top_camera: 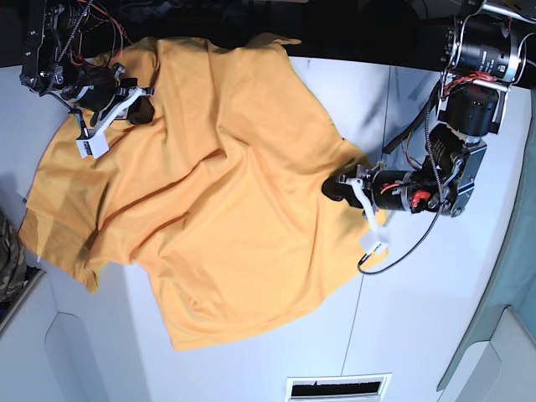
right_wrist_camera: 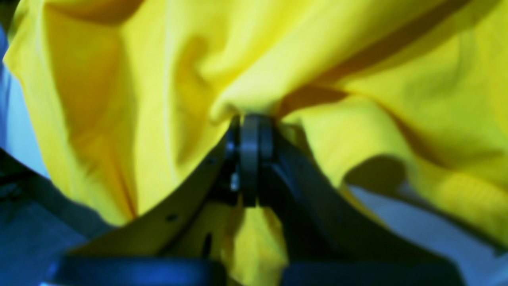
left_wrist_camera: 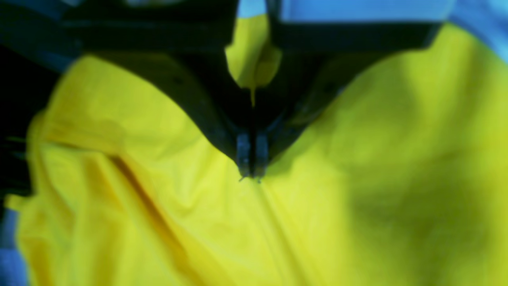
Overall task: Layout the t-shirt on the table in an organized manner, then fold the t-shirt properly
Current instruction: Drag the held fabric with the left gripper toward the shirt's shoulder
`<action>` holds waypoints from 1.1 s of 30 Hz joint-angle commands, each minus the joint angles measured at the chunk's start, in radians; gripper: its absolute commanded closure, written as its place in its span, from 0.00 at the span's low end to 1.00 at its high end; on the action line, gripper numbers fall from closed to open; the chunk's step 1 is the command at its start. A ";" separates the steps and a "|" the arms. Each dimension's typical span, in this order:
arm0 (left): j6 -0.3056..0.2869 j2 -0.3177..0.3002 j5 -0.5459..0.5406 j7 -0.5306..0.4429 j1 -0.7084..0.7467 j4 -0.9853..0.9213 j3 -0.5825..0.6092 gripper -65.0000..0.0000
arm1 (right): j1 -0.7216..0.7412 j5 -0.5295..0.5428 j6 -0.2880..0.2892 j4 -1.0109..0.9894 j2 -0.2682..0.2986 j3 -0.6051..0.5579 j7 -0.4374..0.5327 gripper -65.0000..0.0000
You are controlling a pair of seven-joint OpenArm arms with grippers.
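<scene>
Table (top_camera: 419, 335): white top with a thin dark seam; the base view shows its full spread, the wrist views only slivers.
T-shirt (top_camera: 209, 193): orange-yellow, spread wrinkled over the table's left and middle, one edge running over the far rim; only the base view gives its outline.
Camouflage cloth (top_camera: 10, 255): at the table's left edge, just beside the shirt, seen in the base view alone.
Left gripper (left_wrist_camera: 251, 174): jaws pressed together, pinching shirt fabric at the tips; folds radiate from there.
Right gripper (right_wrist_camera: 250, 119): jaws closed tight, a bunch of shirt gathered at the tips, fabric raised off the table.
</scene>
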 commanded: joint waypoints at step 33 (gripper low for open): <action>0.004 0.140 -0.349 0.257 0.320 0.373 0.001 1.00 | 0.776 -0.095 -0.033 -0.702 0.065 -0.032 0.049 1.00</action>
